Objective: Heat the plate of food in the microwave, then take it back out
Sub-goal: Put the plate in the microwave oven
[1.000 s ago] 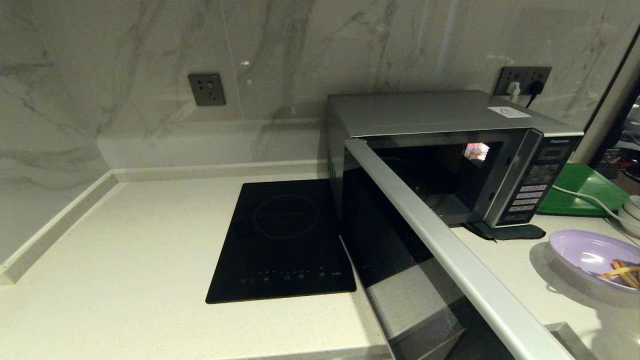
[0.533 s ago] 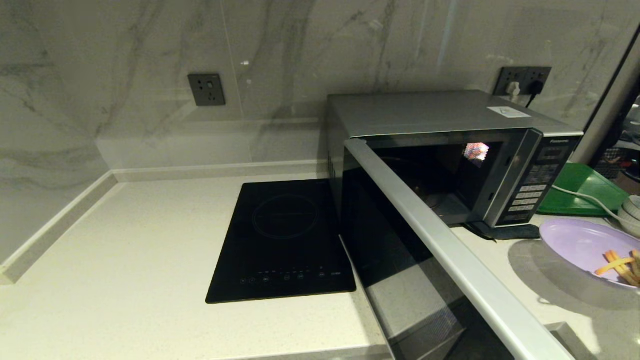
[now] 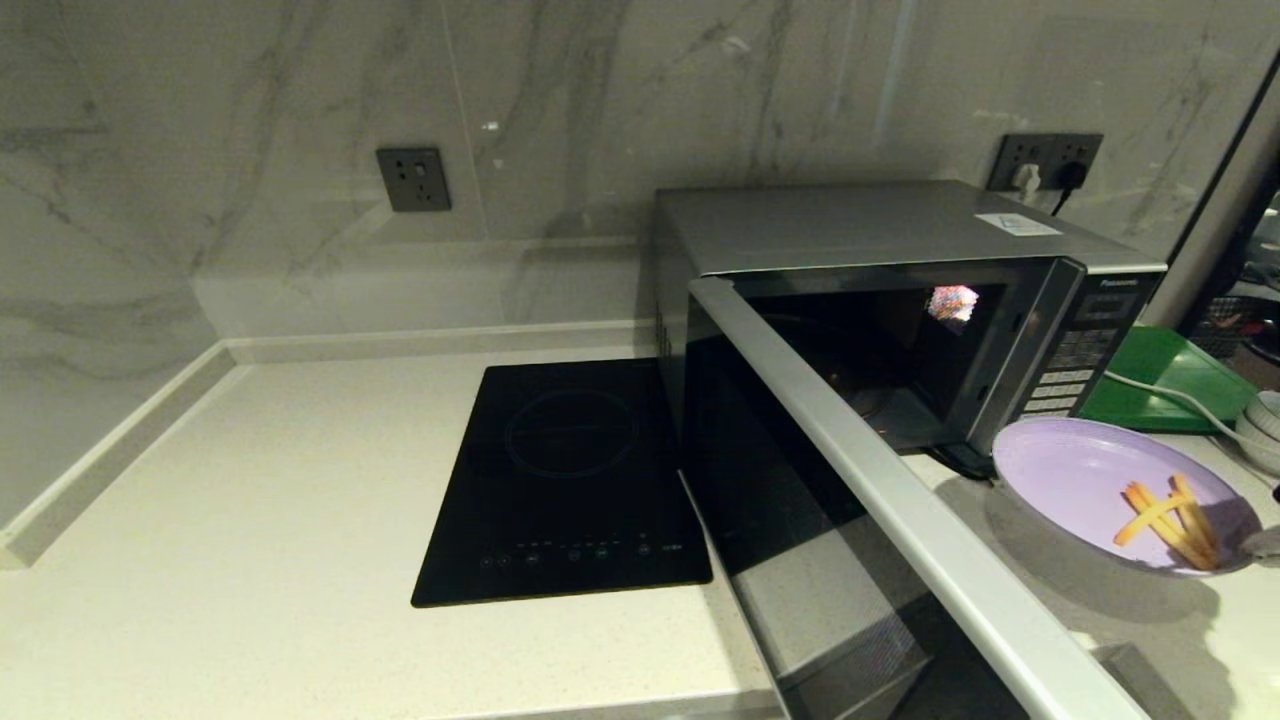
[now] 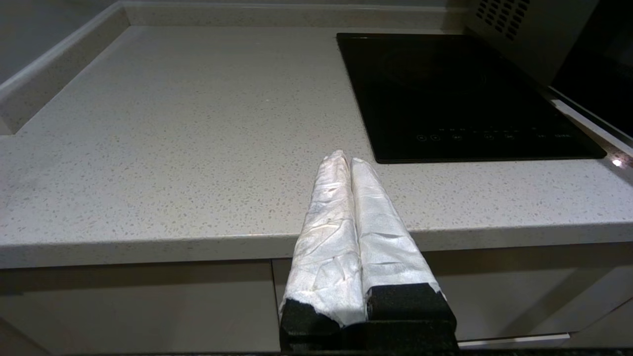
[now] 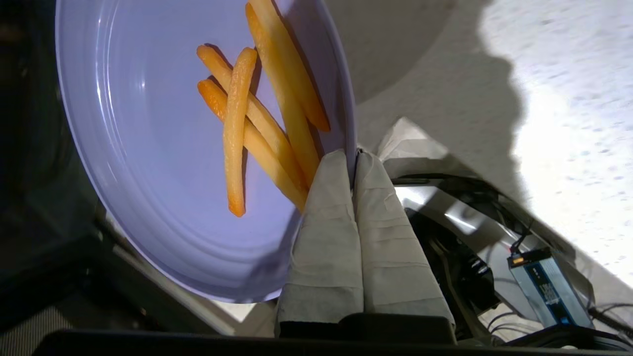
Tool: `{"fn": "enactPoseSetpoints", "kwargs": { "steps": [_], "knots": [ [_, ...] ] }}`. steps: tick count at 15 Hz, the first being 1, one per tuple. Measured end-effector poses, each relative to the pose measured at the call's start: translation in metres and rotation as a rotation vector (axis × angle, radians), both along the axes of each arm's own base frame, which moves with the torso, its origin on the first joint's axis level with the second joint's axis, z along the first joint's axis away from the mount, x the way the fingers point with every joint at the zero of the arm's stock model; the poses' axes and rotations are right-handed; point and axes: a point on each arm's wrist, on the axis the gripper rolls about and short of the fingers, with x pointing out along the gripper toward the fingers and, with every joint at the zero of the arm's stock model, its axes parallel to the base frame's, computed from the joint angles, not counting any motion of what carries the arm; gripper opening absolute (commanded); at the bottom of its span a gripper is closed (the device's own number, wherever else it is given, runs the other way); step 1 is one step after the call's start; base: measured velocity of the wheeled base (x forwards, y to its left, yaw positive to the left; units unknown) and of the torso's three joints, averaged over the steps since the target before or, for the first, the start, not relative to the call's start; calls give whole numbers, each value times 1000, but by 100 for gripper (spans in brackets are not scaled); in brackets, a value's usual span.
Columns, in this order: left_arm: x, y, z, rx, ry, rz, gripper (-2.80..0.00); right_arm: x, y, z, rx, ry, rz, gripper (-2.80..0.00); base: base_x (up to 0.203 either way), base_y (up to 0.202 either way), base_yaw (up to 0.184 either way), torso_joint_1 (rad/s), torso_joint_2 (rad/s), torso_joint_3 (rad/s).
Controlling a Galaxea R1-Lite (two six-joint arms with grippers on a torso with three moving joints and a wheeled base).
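The lavender plate of food (image 3: pixel 1085 480) with several orange fries hangs above the counter, just right of the open microwave (image 3: pixel 870 300) and in front of its button panel. My right gripper (image 5: pixel 354 157) is shut on the plate's rim (image 5: pixel 148 148); only a fingertip of it (image 3: pixel 1262 545) shows at the plate's right edge in the head view. The microwave door (image 3: pixel 900 520) stands swung wide toward me, the dark cavity exposed. My left gripper (image 4: pixel 346 159) is shut on nothing, parked low in front of the counter edge, left of the cooktop.
A black induction cooktop (image 3: pixel 570 480) lies left of the microwave. A green tray (image 3: pixel 1160 380), a white cable (image 3: pixel 1170 397) and white bowls (image 3: pixel 1262 425) sit at the far right behind the plate. The open door juts past the counter's front edge.
The plate has moved left and up, from the right edge of view toward the microwave opening, carried by my right gripper. The left arm and the door are unchanged.
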Motion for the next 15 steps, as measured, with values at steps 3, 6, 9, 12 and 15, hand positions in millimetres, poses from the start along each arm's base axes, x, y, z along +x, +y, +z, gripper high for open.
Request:
{"fn": "enactPoseSetpoints", "kwargs": {
  "steps": [3, 6, 9, 12, 15],
  "knots": [
    [0, 0, 0, 0, 0, 0, -280, 4, 25, 6, 16, -28, 74, -280, 0, 0, 0, 0, 0, 0],
    [0, 0, 0, 0, 0, 0, -280, 10, 48, 12, 31, -49, 146, -280, 0, 0, 0, 0, 0, 0],
    [0, 0, 0, 0, 0, 0, -280, 26, 64, 15, 50, -56, 194, -280, 0, 0, 0, 0, 0, 0],
    [0, 0, 0, 0, 0, 0, -280, 49, 77, 15, 68, -51, 208, -280, 0, 0, 0, 0, 0, 0],
    [0, 0, 0, 0, 0, 1, -280, 78, 87, 11, 52, -37, 203, -280, 0, 0, 0, 0, 0, 0]
  ]
}}
